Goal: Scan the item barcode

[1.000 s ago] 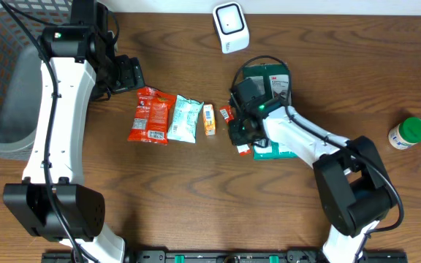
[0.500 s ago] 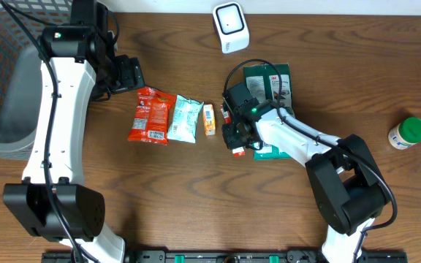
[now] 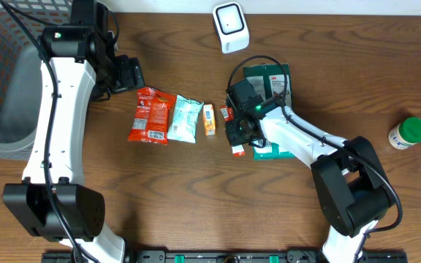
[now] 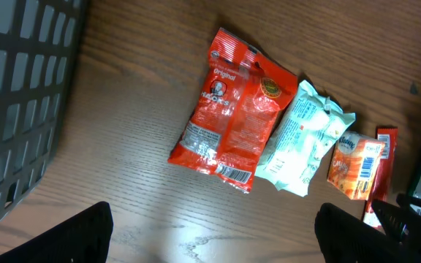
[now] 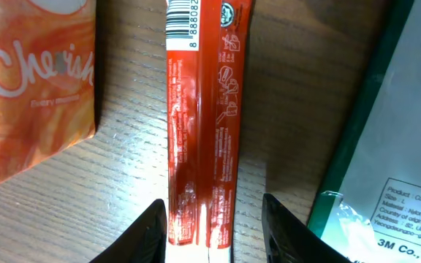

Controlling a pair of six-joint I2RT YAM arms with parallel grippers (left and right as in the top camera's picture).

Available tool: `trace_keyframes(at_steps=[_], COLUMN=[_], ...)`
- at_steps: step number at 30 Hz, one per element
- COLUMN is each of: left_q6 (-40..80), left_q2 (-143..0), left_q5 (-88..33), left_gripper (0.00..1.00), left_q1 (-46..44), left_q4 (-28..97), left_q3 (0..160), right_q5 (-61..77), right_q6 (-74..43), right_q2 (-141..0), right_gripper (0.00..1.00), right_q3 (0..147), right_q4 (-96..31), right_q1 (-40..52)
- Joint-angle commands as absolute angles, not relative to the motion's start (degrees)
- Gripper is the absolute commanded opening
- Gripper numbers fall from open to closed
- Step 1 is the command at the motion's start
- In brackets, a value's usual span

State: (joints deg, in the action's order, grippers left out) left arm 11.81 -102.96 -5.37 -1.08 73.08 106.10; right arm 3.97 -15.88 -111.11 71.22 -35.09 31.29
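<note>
From overhead, the basket (image 3: 6, 80) sits upper left, the scanner (image 3: 230, 26) top centre and the jar (image 3: 408, 133) far right. Across the middle, left to right, lie a snack bag (image 3: 150, 115), pouch (image 3: 186, 118), carton (image 3: 209, 119) and sachet (image 5: 199, 124). My right gripper (image 5: 212, 219) straddles the sachet, and a flat packet (image 3: 272, 80) lies just right of it.

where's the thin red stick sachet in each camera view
overhead: the red stick sachet lies mid-table, just right of the orange packet, with only its ends showing.
left wrist: the red stick sachet is a narrow strip near the right edge, just right of the orange packet.
right wrist: the red stick sachet runs top to bottom through the centre, with the orange packet at left.
shared landmark: the orange packet.
</note>
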Motion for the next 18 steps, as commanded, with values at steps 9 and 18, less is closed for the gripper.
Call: trace_keyframes(at_steps=[9,18], left_q6=[11.7,11.7], left_q2=[-103.1,-103.1], left_q5=[-4.4,-4.4], left_gripper=[0.89,0.89], left_q1=[-1.0,-1.0], left_q4=[73.2,73.2], left_q3=[106.1,106.1], right_q5=[2.6,2.4], right_q6=[-16.3,-18.0], right_q2=[-109.8,-109.9], right_gripper=[0.34,0.3], right_q3=[70.5,69.1], right_q4=[-35.0,-32.9], right_q1=[31.1,32.0])
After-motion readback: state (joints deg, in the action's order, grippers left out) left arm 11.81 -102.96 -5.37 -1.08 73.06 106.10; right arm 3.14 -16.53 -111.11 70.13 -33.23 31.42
